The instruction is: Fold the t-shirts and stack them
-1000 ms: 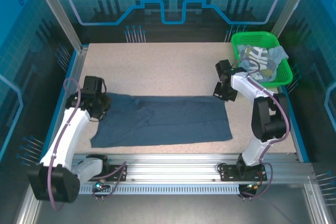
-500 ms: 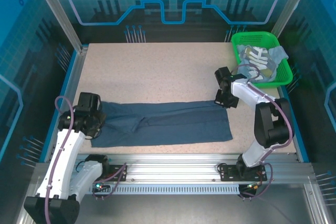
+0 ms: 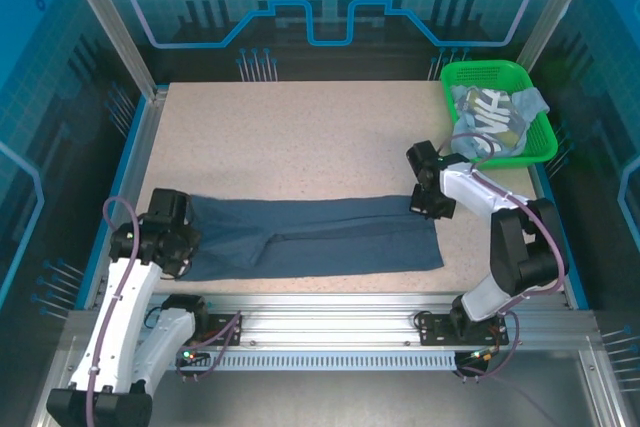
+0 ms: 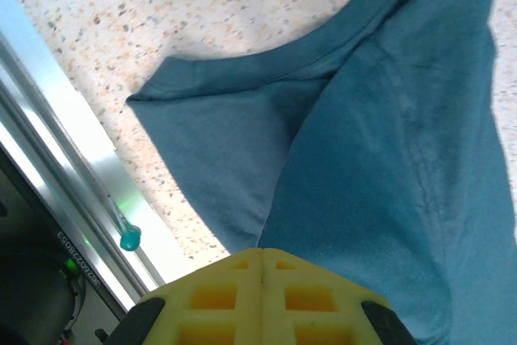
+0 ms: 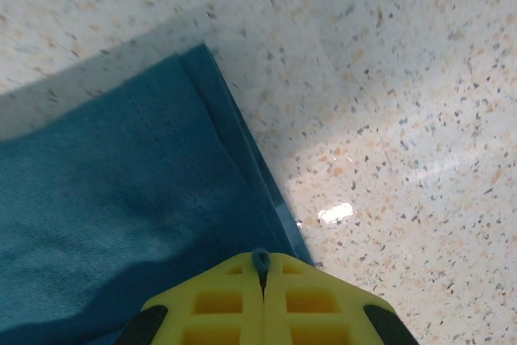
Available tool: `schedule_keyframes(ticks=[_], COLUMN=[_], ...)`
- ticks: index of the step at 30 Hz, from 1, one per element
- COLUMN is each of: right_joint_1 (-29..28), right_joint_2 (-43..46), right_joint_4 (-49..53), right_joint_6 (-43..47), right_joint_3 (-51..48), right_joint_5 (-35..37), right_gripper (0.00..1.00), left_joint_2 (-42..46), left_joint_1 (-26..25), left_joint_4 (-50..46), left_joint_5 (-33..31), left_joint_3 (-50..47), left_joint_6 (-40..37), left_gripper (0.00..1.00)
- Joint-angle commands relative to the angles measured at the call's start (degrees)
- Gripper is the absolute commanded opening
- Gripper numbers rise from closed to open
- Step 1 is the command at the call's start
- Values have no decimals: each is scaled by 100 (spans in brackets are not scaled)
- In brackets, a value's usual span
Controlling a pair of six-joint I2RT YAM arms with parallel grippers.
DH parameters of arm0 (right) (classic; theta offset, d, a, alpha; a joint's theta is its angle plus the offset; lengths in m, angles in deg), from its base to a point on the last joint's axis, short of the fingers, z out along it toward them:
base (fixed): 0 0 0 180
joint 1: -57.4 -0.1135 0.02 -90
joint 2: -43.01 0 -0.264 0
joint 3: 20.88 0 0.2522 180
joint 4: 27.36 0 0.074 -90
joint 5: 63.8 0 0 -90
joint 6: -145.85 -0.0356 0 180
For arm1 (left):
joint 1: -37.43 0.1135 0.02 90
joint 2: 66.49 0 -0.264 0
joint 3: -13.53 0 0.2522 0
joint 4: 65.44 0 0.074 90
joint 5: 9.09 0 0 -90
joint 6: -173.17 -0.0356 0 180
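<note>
With the table (image 3: 300, 137) taken first: one dark slate-blue t-shirt (image 3: 320, 237) is laid across its near half as a long, narrow band, running left to right just beyond the front rail (image 3: 350, 302). A doubled layer can be seen along the band, so the lengthwise fold is judged to be the step in hand, close to finished.

At the far right corner a green basket (image 3: 484, 67) is set. A grey-blue lettered t-shirt (image 3: 488, 112) and some pale cloth are bundled inside it, not yet folded, well apart from the band.

The left gripper (image 3: 183, 239) is placed at the band's left end. In its wrist view the yellow pads are seen pressed together (image 4: 260, 258), with the upper layer of the shirt (image 4: 404, 159) drawn up to their tip, so a pinch on the cloth is judged, not confirmed.

The right gripper (image 3: 430, 205) is placed at the far right corner of the band. Its pads are closed too (image 5: 261, 262), and a sliver of blue cloth (image 5: 105, 199) is nipped at the seam.

Next move, as judged: both corners to be lowered flat and let go, edges checked for alignment, then a crosswise fold made. Care is needed so the top layer is not dragged off the lower one on release.
</note>
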Motion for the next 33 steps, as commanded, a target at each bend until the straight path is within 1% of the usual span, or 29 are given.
schedule_keyframes(ticks=[1, 5, 14, 17, 18, 20, 22, 24, 28, 33], right_joint_1=[-35, -32, -74, -91, -90, -67, -57, -7, 6, 4], right_joint_2=[-89, -137, -39, 70, 125, 262, 412, 466, 444, 533], right_joint_4=[74, 134, 320, 483, 543, 569, 523, 499, 595, 476], right_joint_6=[-109, -117, -247, -426, -526, -652, -699, -669, -585, -565], right_joint_3=[-81, -26, -9, -66, -123, -245, -342, -337, -164, -178], right_joint_5=[238, 286, 326, 296, 295, 265, 252, 205, 164, 20], right_gripper=[0, 0, 0, 0, 4, 17, 28, 33, 34, 28], left_joint_2=[79, 118, 181, 206, 216, 234, 259, 294, 330, 321], left_joint_1=[27, 18, 18, 18, 16, 18, 18, 15, 10, 10], left_joint_4=[-217, -188, -315, -406, -419, -394, -355, -328, -304, -245], left_joint_5=[159, 275, 172, 87, 89, 144, 259, 318, 309, 362], left_joint_3=[-230, -436, -437, -422, -431, -494, -596, -690, -767, -786], left_joint_6=[185, 315, 428, 458, 461, 477, 522, 570, 581, 596], left_gripper=[0, 0, 0, 0, 0, 0, 0, 0, 0, 0])
